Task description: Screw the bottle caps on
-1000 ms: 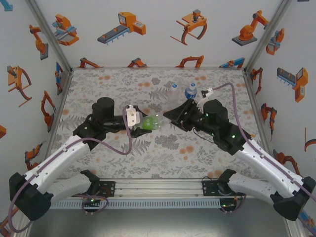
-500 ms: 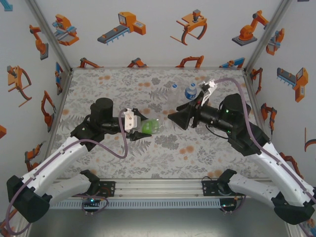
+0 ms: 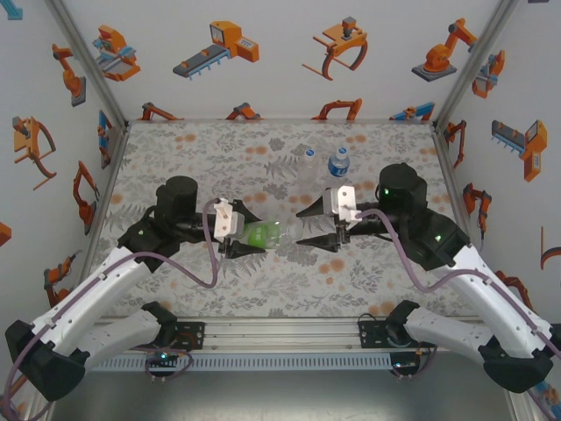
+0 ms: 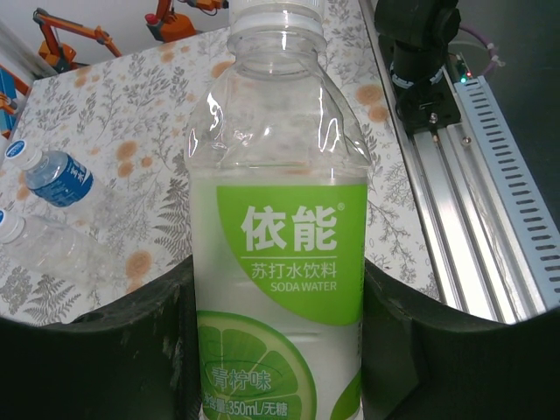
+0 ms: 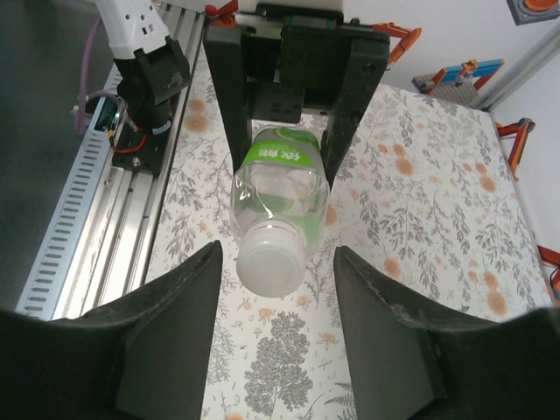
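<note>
The green-labelled bottle (image 5: 278, 188) is clear plastic with a lime picture and white letters on its label. It lies on its side above the middle of the tabletop, its neck pointing to the right, and the left gripper (image 5: 287, 144) clamps it at the label. A whitish cap (image 5: 269, 265) sits on its neck. The unlabelled bottle (image 3: 307, 167) and the blue-labelled bottle (image 3: 339, 164) stand upright just beside each other near the far edge, the blue one on the right. Each has a pale cap on top.
</note>
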Controlling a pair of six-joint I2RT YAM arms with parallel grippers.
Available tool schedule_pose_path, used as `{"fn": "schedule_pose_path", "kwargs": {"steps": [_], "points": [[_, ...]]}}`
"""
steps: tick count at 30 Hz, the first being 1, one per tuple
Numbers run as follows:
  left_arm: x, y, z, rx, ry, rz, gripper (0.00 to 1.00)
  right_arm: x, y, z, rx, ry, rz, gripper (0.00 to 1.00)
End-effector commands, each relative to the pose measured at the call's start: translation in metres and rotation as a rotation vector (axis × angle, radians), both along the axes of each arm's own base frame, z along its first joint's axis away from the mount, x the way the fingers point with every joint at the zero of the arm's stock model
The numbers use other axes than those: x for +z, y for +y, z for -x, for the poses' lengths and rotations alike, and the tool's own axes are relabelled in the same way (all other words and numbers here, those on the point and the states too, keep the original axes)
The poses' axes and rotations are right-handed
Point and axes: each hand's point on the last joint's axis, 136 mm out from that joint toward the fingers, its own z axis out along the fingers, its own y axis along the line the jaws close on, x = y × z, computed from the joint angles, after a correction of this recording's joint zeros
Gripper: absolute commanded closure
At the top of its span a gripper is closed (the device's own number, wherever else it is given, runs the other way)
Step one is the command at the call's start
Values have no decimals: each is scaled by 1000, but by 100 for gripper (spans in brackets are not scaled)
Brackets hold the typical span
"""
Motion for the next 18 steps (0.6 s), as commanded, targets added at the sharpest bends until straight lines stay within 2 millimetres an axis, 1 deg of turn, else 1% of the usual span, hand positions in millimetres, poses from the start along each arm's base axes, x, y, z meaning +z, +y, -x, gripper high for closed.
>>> {"fn": "schedule_pose_path", "kwargs": {"steps": [1, 7, 13, 15, 16, 18], "points": [[16, 1, 9, -38, -27, 32, 100, -4, 2, 5, 42, -42, -15, 51], [16, 0, 8, -39, -23, 28, 100, -8, 5, 2, 29, -28, -27, 57], [14, 0, 8, -39, -19, 26, 100, -6, 7, 3, 29, -24, -43, 58], [13, 0, 7, -38, -20, 24, 100, -7, 8, 4, 28, -19, -40, 59], [14, 0, 7, -38, -20, 25, 100, -8, 8, 4, 30, -15, -39, 61], [14, 0, 6, -34, -22, 24, 100, -10, 9, 2, 16, 8, -36, 67]]}}
